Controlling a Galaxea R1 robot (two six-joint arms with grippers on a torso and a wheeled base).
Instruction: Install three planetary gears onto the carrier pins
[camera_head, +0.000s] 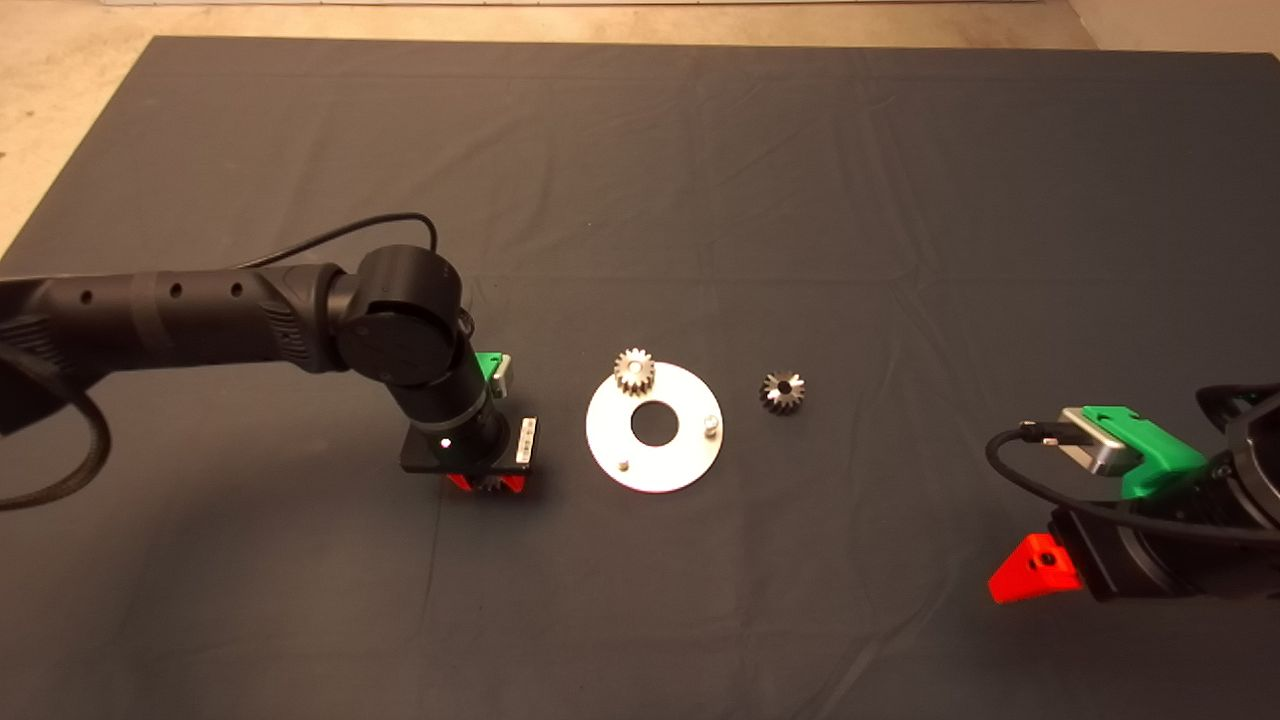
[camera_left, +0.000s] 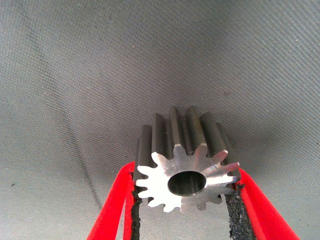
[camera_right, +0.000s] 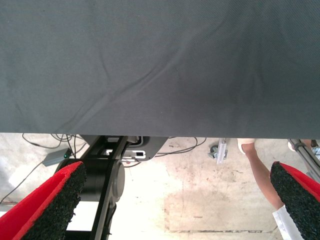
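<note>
The round silver-white disc (camera_head: 655, 427) lies mid-mat. One planetary gear (camera_head: 634, 371) sits on its far-left pin. Two bare carrier pins stand up: one at the right (camera_head: 711, 424) and one at the near left (camera_head: 623, 465). A second gear (camera_head: 782, 391) lies on the mat right of the disc. My left gripper (camera_head: 486, 484) points down at the mat left of the disc, shut on the third gear (camera_left: 186, 170), which is gripped between both pads (camera_left: 233, 215). My right gripper (camera_right: 175, 200) is parked at the mat's lower right edge, open and empty.
The dark mat (camera_head: 700, 180) has soft creases. Past its edge in the right wrind view is floor with cables, a black robot base (camera_right: 107, 175) and a person's leg (camera_right: 260, 170).
</note>
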